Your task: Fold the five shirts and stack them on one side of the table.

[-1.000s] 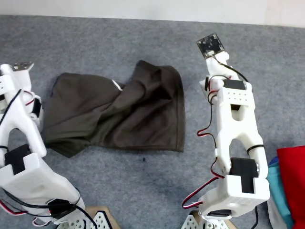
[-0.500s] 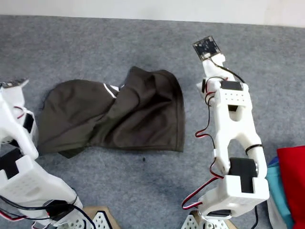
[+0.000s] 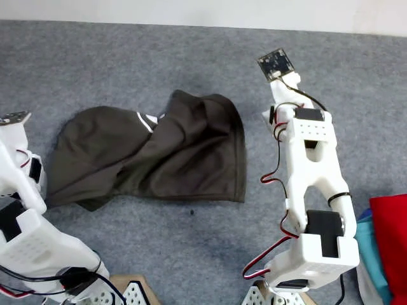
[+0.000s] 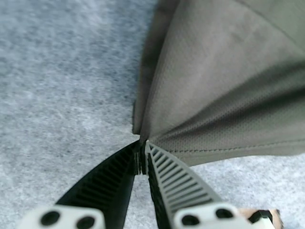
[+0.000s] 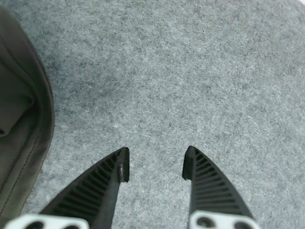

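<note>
The brown shirt (image 3: 178, 159) lies rumpled (half folded) on the table (image 3: 191, 254).

Matt, fine-meshed cloth for the dark shirt (image 3: 191, 152); rough grey felt over the table (image 3: 127, 57); ribbed plastic on the right gripper (image 5: 156, 164).

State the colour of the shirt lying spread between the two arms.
The shirt is a plain dark olive-brown; it shows best in the high view.

The high view looks down over the table (image 3: 191, 254); 2 wrist views face it closely, all sharing the shirt (image 3: 159, 152).
</note>
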Controlling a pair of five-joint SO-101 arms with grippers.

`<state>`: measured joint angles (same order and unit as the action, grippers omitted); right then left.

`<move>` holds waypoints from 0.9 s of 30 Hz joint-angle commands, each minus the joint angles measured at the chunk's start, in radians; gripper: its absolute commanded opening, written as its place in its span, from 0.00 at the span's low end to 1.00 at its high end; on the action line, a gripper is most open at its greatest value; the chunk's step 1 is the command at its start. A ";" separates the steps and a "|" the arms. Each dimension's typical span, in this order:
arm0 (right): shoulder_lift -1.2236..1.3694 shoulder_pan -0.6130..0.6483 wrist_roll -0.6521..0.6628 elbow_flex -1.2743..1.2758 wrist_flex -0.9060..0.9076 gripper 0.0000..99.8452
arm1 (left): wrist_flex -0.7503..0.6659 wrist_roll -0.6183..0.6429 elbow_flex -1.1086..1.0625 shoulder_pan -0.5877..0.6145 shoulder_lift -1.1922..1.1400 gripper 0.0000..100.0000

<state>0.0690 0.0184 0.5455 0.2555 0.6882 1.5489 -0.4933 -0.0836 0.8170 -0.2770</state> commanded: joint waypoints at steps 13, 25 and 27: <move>0.035 0.196 -0.316 -0.081 -0.157 0.19 | -0.203 0.000 -0.179 -0.021 0.050 0.01; 0.424 0.404 -0.537 -0.550 -0.157 0.19 | -0.301 0.058 -0.280 -0.088 0.050 0.01; 0.464 0.440 -0.537 -0.624 -0.157 0.19 | -0.301 0.078 -0.280 -0.088 0.050 0.01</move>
<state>0.5201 0.4035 0.0207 -0.2248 0.5470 1.2605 -0.4396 -0.3598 0.7603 -0.2509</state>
